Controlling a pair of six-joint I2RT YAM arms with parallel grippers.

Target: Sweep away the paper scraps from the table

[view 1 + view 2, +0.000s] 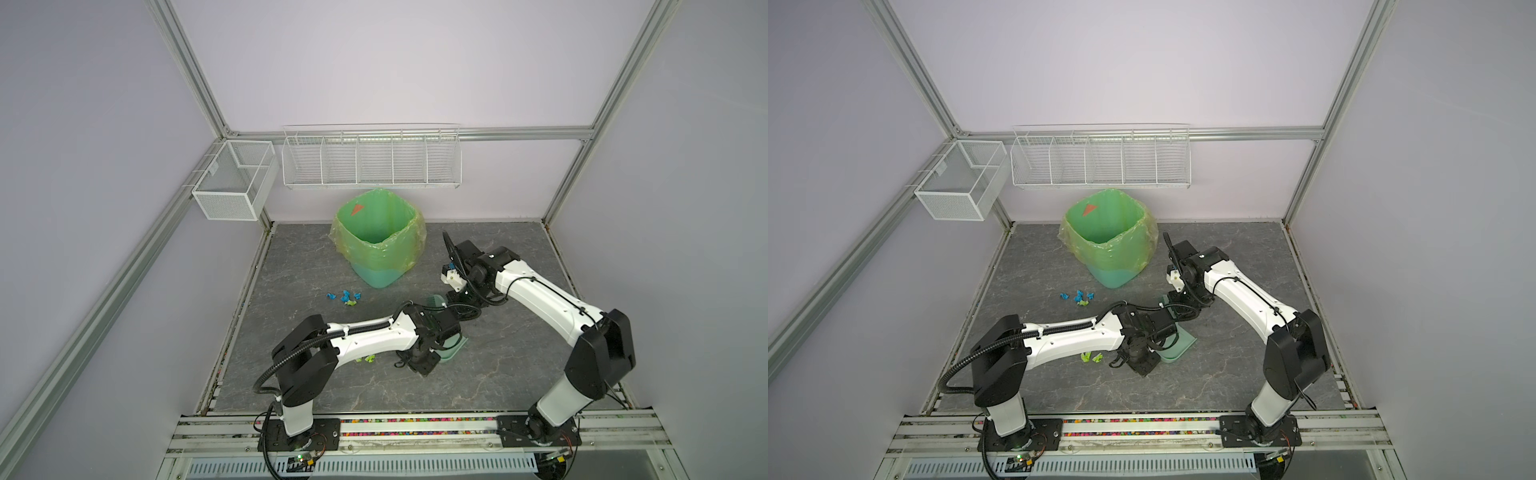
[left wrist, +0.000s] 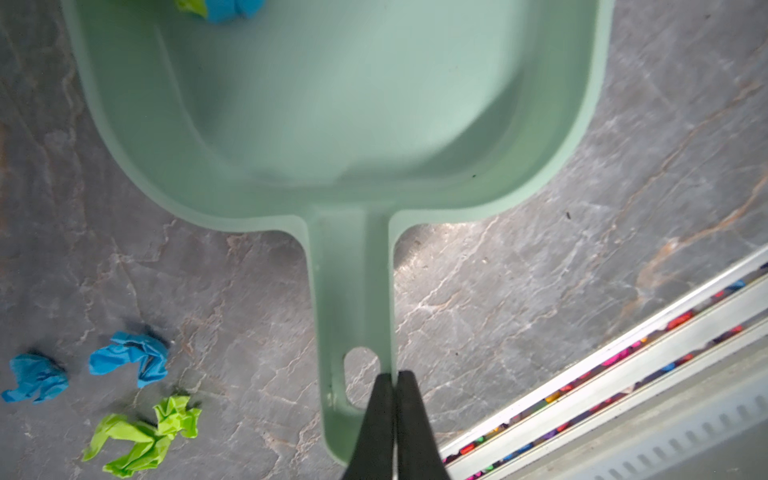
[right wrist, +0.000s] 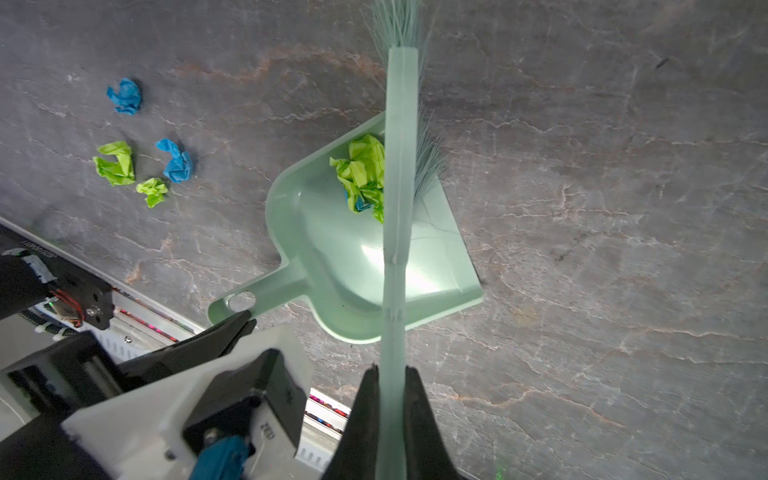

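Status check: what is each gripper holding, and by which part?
Left gripper: pale green plastic dustpan, pinched on the side edge at the end of its handle. Right gripper: pale green bristle brush, clamped on its handle.

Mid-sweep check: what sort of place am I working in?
Probably a lab test cell, not a home: aluminium frame rails boxing in plain walls, two arms bolted to a front rail, and staged props, a lined bin and wall-hung wire baskets.
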